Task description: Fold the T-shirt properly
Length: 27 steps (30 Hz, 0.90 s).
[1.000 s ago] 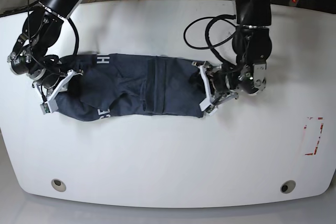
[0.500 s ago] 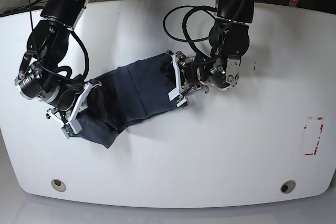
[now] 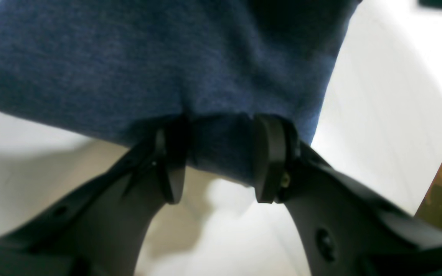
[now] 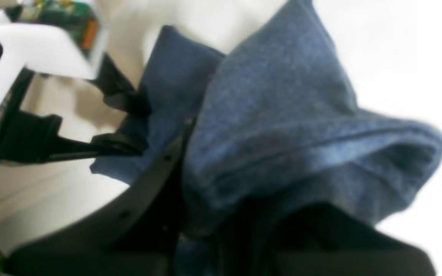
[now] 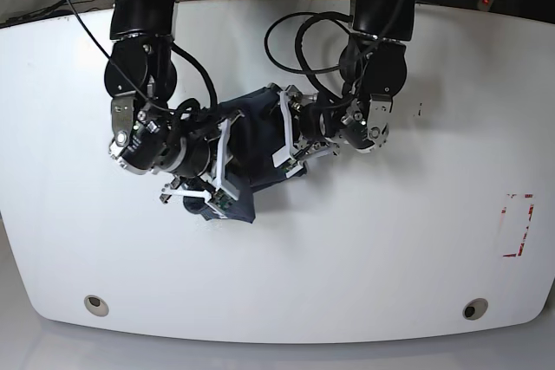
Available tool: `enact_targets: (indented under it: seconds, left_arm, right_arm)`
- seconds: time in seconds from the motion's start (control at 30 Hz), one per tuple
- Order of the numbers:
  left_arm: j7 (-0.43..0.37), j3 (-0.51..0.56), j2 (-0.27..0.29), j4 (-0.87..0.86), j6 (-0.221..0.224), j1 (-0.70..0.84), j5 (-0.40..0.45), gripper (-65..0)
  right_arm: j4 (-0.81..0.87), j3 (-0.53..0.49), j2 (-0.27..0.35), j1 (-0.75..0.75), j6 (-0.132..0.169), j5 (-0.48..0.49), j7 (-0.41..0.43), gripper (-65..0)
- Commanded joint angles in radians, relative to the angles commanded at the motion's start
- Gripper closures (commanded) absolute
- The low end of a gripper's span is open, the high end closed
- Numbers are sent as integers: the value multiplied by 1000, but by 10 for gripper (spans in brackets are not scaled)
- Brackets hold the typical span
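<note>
Dark navy-grey heathered cloth T-shirt (image 5: 251, 140) bunched between both arms near the middle of the white table (image 5: 390, 249)
Left gripper (image 3: 217, 161) clamps the shirt's hem between its black pads; right gripper (image 5: 217, 175) grasps a raised fold, cloth draped over its fingers

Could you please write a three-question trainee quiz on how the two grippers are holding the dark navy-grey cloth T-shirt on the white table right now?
1. True or false: the left gripper has cloth of the dark navy-grey heathered T-shirt between its fingers.
2. The T-shirt sits: A) spread flat, B) bunched between both arms, C) off the white table.
3. Fill in: in the base view, the right gripper is on the picture's ____ side.

Key: 1 true; 2 B; 3 left.
</note>
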Motion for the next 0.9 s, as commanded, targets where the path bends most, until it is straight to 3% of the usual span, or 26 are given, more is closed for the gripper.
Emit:
enact_targets:
  seconds: [0.13,0.2,0.27,0.37,0.47,0.6,0.7,0.9]
  left_arm:
    - [-41,0,0,2,0,3,-2,-249]
    - [-81,-2,0,2,0,5,-2,-249]
    - [-114,-2,-1,2,0,5,-3,-249]
    - [-144,-14,-3,3,0,5,-5,-249]
    - [-155,-84,0,6,-6,3,-5,-249]
    - [-157,-157,-3,74,-8,2,-5,-249]
    - [-155,-219,-6,146,-8,5,-5,-249]
    - [-152,-279,-87,236,-8,34,-5,-249]
  right_arm:
    - [3,-40,-2,0,0,-40,0,-406]
    - [5,-41,0,0,0,-37,0,-499]
    - [21,-40,0,0,0,-37,0,-544]
    - [64,-46,-5,-21,0,-35,0,-553]
    - [115,-41,-38,-46,0,-35,0,-555]
    - [137,-34,-38,-51,0,-35,0,-555]
    - [133,34,-43,-61,0,-35,2,-555]
    - [69,71,-38,-57,0,-35,34,-555]
